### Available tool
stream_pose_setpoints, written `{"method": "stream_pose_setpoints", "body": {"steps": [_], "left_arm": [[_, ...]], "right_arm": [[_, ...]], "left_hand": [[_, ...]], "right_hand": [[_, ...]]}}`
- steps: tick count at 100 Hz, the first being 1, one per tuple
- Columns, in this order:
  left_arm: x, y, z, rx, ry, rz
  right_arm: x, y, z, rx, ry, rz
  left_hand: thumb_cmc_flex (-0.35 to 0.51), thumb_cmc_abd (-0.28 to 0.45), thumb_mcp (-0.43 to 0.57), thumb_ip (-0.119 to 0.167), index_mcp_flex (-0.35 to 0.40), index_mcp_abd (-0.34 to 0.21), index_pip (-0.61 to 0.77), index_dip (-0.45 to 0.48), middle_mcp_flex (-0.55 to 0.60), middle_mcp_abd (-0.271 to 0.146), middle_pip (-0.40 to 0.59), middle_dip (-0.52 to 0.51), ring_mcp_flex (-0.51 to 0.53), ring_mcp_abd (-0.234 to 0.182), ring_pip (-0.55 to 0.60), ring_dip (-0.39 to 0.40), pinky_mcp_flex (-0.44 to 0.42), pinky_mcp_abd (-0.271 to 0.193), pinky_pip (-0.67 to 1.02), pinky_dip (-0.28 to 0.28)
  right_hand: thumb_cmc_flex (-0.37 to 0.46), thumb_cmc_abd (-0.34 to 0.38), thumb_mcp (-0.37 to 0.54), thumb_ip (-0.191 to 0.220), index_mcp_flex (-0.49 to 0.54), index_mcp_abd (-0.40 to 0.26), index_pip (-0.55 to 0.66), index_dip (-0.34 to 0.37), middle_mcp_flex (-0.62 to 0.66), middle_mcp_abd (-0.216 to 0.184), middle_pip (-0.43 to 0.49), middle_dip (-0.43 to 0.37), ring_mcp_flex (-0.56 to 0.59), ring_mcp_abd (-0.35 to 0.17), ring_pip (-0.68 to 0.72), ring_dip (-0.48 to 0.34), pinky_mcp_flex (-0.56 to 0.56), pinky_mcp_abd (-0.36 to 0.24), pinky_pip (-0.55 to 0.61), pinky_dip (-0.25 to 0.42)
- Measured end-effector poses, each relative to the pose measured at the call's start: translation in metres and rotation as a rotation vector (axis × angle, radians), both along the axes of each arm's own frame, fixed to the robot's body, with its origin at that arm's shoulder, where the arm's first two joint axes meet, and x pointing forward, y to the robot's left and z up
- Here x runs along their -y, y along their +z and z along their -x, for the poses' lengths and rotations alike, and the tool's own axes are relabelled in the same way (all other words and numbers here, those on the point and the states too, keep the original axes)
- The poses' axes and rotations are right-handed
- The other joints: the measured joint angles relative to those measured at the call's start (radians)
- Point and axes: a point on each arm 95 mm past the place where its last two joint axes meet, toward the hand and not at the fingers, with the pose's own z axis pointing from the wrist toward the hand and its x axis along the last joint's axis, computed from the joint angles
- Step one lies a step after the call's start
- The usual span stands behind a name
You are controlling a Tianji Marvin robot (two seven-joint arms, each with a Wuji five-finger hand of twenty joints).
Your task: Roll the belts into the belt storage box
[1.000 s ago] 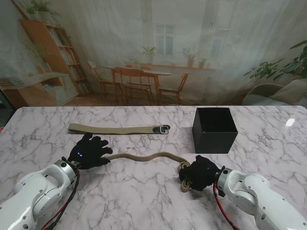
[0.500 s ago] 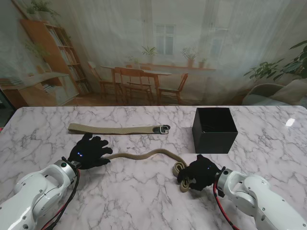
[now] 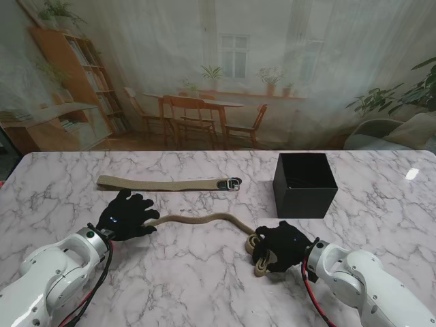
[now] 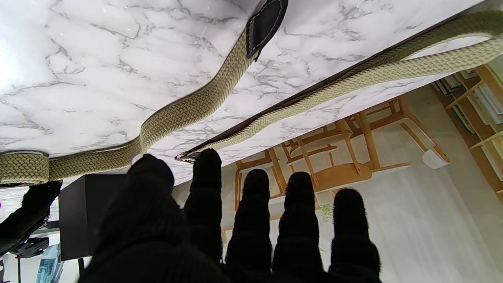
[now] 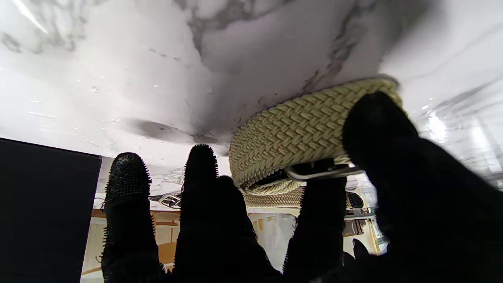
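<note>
The right hand grips the coiled buckle end of the near belt, its thumb pressed on the roll just in front of the black box on the marble table. The left hand, fingers spread and holding nothing, hovers at that belt's other end. Belt 2 lies straight, farther from me.

Two tan belts lie beside open black box.
</note>
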Motion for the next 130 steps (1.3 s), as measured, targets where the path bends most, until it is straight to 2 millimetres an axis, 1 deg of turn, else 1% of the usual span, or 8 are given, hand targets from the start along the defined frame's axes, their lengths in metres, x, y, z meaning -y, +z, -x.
{"method": "stream_pose_setpoints", "body": {"steps": [14, 25, 51, 82, 94, 113, 126, 130], "left_arm": [[0.0, -0.0001, 0.0, -0.001, 0.0, 0.0], [0.0, -0.0001, 0.0, -0.001, 0.0, 0.0], [0.0001, 0.0, 0.0, 0.0, 0.0, 0.001], [0.0001, -0.0001, 0.0, -0.002, 0.0, 0.0], [0.0001, -0.0001, 0.0, -0.002, 0.0, 0.0], [0.0001, 0.0, 0.0, 0.0, 0.0, 0.001], [-0.0001, -0.0001, 0.0, 0.0, 0.0, 0.001], [-0.0002, -0.0001, 0.0, 0.0, 0.001, 0.001]], "right_arm": [[-0.0004, -0.0007, 0.0008, -0.013, -0.01, -0.008], [-0.0002, -0.0008, 0.0019, -0.018, -0.014, -0.008], [0.0005, 0.0001, 0.0022, -0.03, -0.017, 0.0], [0.0014, 0.0003, 0.001, -0.031, -0.023, 0.003], [0.0021, 0.0021, 0.0004, -0.036, -0.02, 0.02], [0.0007, 0.0056, -0.0017, -0.051, -0.007, 0.055], [0.0007, 0.0048, -0.0027, -0.044, -0.007, 0.049], [0.0008, 0.0047, -0.0027, -0.043, -0.008, 0.047]], "left_hand": [[0.0, 0.0, 0.0, 0.0, 0.0, 0.0, 0.0, 0.0, 0.0, 0.0, 0.0, 0.0, 0.0, 0.0, 0.0, 0.0, 0.0, 0.0, 0.0, 0.0], [0.0, 0.0, 0.0, 0.0, 0.0, 0.0, 0.0, 0.0, 0.0, 0.0, 0.0, 0.0, 0.0, 0.0, 0.0, 0.0, 0.0, 0.0, 0.0, 0.0], [0.0, 0.0, 0.0, 0.0, 0.0, 0.0, 0.0, 0.0, 0.0, 0.0, 0.0, 0.0, 0.0, 0.0, 0.0, 0.0, 0.0, 0.0, -0.011, 0.0], [0.0, 0.0, 0.0, 0.0, 0.0, 0.0, 0.0, 0.0, 0.0, 0.0, 0.0, 0.0, 0.0, 0.0, 0.0, 0.0, 0.0, 0.0, -0.011, 0.0], [0.0, 0.0, 0.0, 0.0, 0.0, 0.0, 0.0, 0.0, 0.0, 0.0, 0.0, 0.0, 0.0, 0.0, 0.0, 0.0, 0.0, 0.0, -0.011, 0.0], [0.0, 0.0, 0.0, 0.0, 0.0, 0.0, 0.0, 0.0, 0.0, 0.0, 0.0, 0.0, 0.0, 0.0, 0.0, 0.0, 0.0, 0.0, -0.011, 0.0], [0.0, 0.0, 0.0, 0.0, 0.0, 0.0, 0.0, 0.0, 0.0, 0.0, 0.0, 0.0, 0.0, 0.0, 0.0, 0.0, 0.0, 0.0, -0.011, 0.0], [0.0, 0.0, 0.0, 0.0, 0.0, 0.0, 0.0, 0.0, 0.0, 0.0, 0.0, 0.0, 0.0, 0.0, 0.0, 0.0, 0.0, 0.0, -0.011, 0.0]], "right_hand": [[-0.022, 0.0, 0.0, -0.003, 0.008, 0.002, 0.023, -0.001, -0.053, 0.003, -0.003, -0.003, -0.02, 0.001, -0.001, -0.015, -0.017, 0.0, -0.003, -0.017], [-0.051, -0.001, -0.003, -0.008, 0.009, 0.012, 0.1, -0.013, -0.062, 0.003, -0.003, -0.003, -0.032, 0.001, -0.001, -0.023, -0.033, 0.0, -0.005, -0.024], [-0.051, -0.001, -0.005, -0.01, 0.009, 0.023, 0.113, -0.013, -0.061, 0.003, -0.003, -0.003, -0.062, 0.012, -0.001, -0.024, -0.049, 0.0, -0.012, -0.033], [-0.052, -0.001, -0.005, -0.011, 0.009, 0.023, 0.126, -0.014, -0.036, -0.016, -0.012, -0.009, -0.063, 0.012, -0.001, -0.04, -0.06, 0.0, -0.015, -0.044], [-0.052, -0.001, -0.005, -0.011, 0.009, 0.023, 0.126, -0.014, -0.027, -0.037, -0.026, -0.016, -0.064, 0.012, -0.001, -0.04, -0.065, 0.0, -0.015, -0.047], [-0.054, -0.022, -0.003, -0.011, 0.018, 0.023, 0.152, -0.017, -0.029, -0.04, -0.036, -0.017, -0.097, 0.004, -0.024, -0.048, -0.092, 0.0, -0.026, -0.066], [-0.065, -0.031, -0.001, -0.012, 0.04, 0.024, 0.155, -0.026, -0.047, -0.054, -0.006, -0.006, -0.118, 0.001, -0.024, -0.048, -0.103, 0.0, -0.03, -0.074], [-0.065, -0.031, -0.001, -0.012, 0.044, 0.027, 0.155, -0.026, -0.028, -0.066, -0.001, -0.003, -0.118, 0.001, -0.024, -0.048, -0.103, 0.0, -0.03, -0.078]]}}
